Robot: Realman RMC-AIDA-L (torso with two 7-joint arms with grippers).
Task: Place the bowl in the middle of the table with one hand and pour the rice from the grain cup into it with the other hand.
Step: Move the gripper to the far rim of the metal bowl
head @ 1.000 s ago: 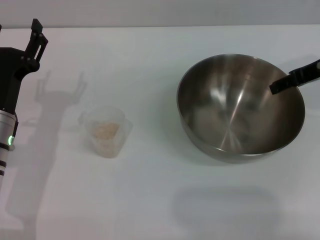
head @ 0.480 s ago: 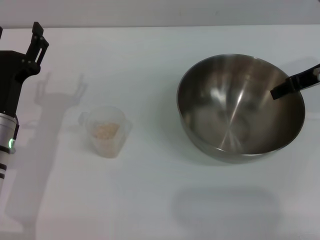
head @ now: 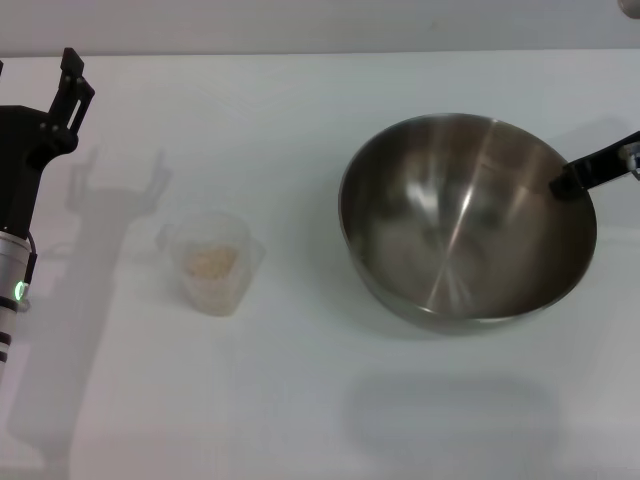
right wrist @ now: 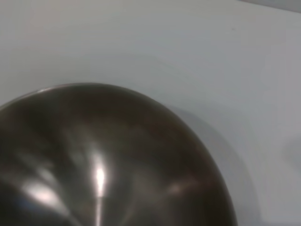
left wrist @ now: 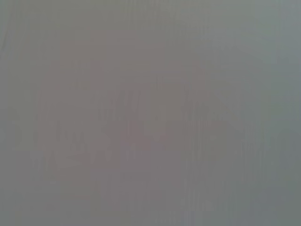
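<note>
The steel bowl [head: 467, 220] sits right of the table's [head: 300, 400] middle, and the right wrist view shows its shiny inside [right wrist: 103, 165] close up. My right gripper [head: 575, 180] reaches in from the right edge and grips the bowl's right rim; only one black finger shows inside the rim. The clear grain cup [head: 210, 262] stands left of centre with beige rice [head: 212, 260] in it. My left gripper [head: 35, 62] is open, held at the far left, behind and to the left of the cup and apart from it.
The white table stretches bare between cup and bowl and along the front. Its far edge runs across the top of the head view. The left wrist view shows only a plain grey surface.
The bowl has shifted a little to the left with the right gripper at its rim. The left arm has edged slightly leftward. The cup has not moved.
</note>
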